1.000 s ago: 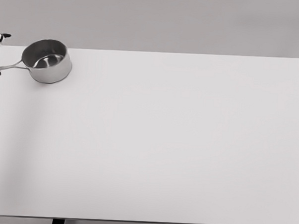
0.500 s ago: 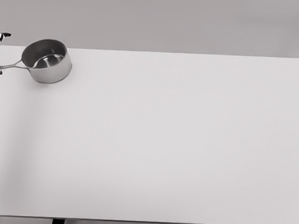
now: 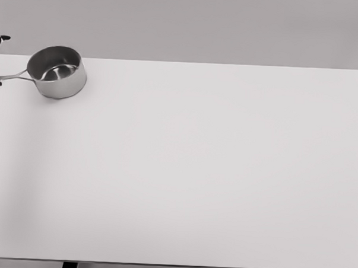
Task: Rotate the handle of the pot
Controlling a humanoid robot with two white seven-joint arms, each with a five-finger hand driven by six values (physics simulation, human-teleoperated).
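Setting: plain grey backdrop, white tabletop (image 3: 213, 171). At the picture's left edge, only dark fingertips (image 3: 1, 38) of a hand showed; grip state could not be told. Pot handle (image 3: 14, 77) ran left toward them, nearly touching. Steel pot (image 3: 57, 72) sat at the far-left corner.
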